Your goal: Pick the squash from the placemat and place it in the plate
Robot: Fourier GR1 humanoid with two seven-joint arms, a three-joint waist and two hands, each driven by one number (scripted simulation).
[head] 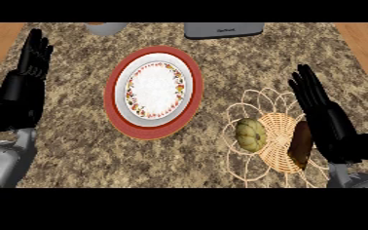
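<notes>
The round green ribbed squash [251,134] lies on the woven wicker placemat [253,103], on its left part, with a dark brown oblong vegetable [300,145] just to the right of it on the same mat. The right hand [332,124] stands just right of the placemat, fingers straight and spread, holding nothing. The red-rimmed white plate with a floral ring [153,91] sits to the left of the placemat, apart from it. The left hand [24,88] rests open well to the left of the placemat, beyond the plate, fingers up.

The plate [154,92] is showing a red rim, white centre and floral ring; the squash [251,134] is showing pale green; the placemat [269,139] is showing tan wicker.
</notes>
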